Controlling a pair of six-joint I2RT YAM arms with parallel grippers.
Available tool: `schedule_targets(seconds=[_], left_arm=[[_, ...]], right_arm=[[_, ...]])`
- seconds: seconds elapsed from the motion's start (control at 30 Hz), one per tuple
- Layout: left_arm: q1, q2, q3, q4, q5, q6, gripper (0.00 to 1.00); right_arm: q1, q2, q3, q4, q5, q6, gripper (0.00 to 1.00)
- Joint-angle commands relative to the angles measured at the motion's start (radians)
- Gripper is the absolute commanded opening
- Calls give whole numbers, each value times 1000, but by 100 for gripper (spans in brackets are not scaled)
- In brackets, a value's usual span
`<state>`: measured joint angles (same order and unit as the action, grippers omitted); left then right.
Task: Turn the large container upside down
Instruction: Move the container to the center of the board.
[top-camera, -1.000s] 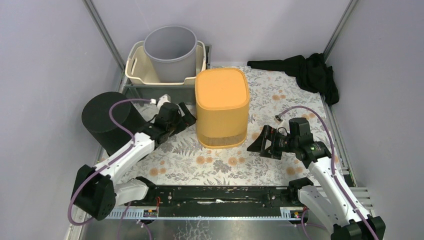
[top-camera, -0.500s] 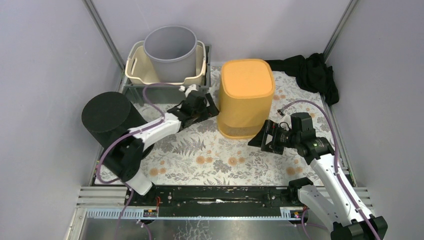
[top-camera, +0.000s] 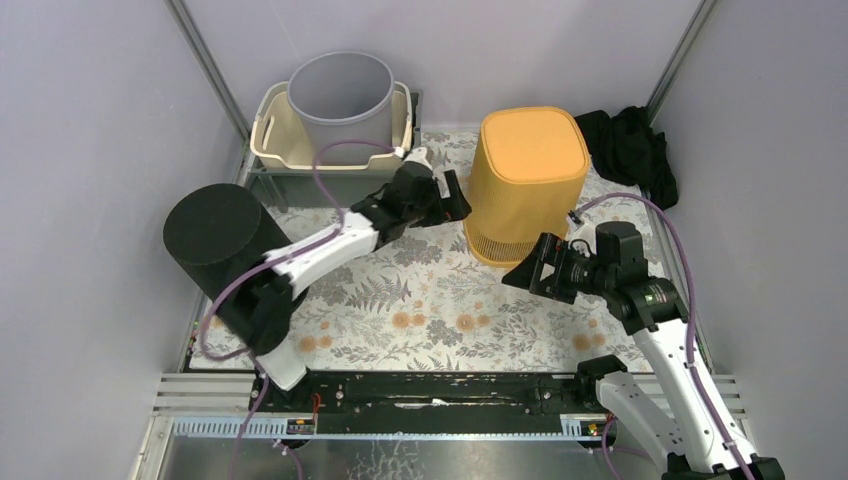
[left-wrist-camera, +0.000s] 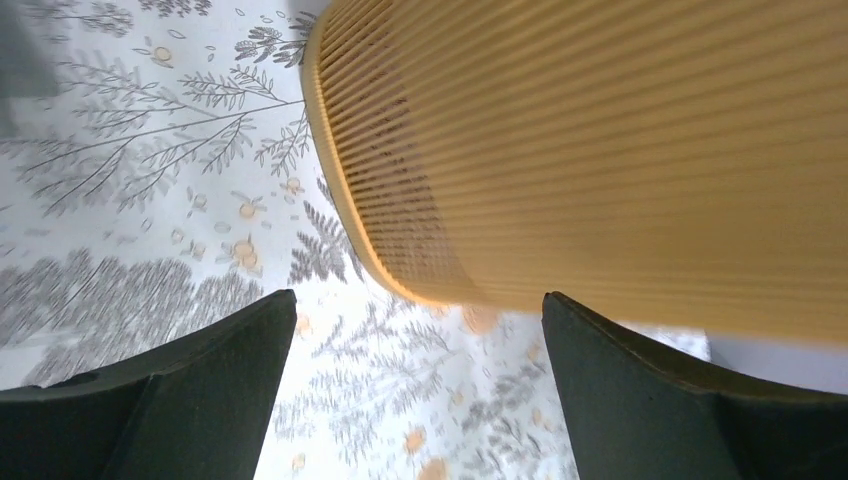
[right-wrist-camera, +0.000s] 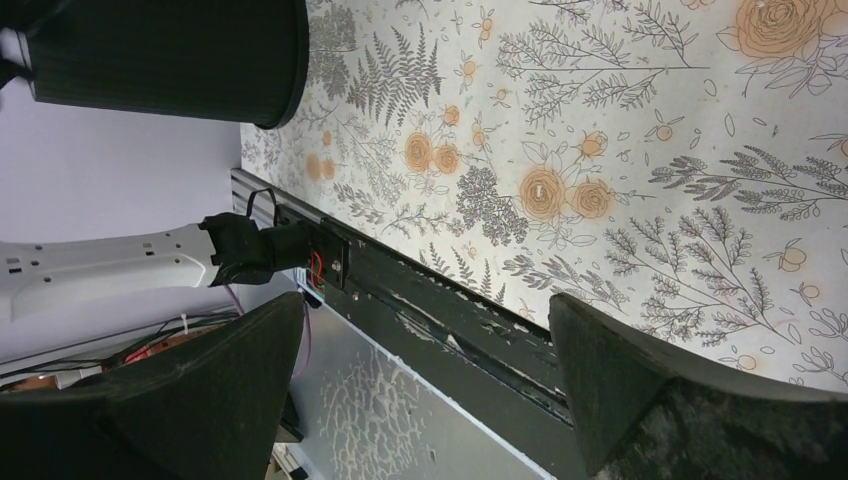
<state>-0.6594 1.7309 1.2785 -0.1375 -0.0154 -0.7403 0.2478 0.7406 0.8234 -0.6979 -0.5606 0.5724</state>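
Two grippers are gaping wide and empty, the left gripper (top-camera: 455, 198) facing the slatted, rounded-square orange plastic container (top-camera: 525, 175) standing closed-face up just ahead of its fingers, the right gripper (top-camera: 522, 282) hovering near its base, crumpled black cloth (top-camera: 632, 145) lying beyond.

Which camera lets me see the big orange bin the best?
The top camera. It shows nearly the whole orange bin standing on the flowery mat. The left wrist camera is so close that it sees only a blurry piece of its ribbed side and rim. The right wrist camera does not see it at all.
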Motion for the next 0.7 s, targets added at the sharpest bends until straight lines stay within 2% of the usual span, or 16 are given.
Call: schedule_targets(seconds=[0.0, 0.23, 0.37, 0.47, 0.67], left_arm=[[3, -279, -82, -86, -23, 11, 100], [0, -719, -317, -260, 25, -85, 100], [0, -901, -421, -360, -6, -118, 100], [-1, -958, -437, -414, -1, -125, 100], [-1, -966, -433, -444, 9, -114, 100]], right_arm=[[-1, -7, 53, -47, -15, -6, 100], [-1, 34, 108, -164, 14, -110, 99], [3, 50, 113, -198, 61, -148, 100], [8, 57, 108, -218, 137, -151, 99], [25, 79, 34, -87, 215, -67, 100]])
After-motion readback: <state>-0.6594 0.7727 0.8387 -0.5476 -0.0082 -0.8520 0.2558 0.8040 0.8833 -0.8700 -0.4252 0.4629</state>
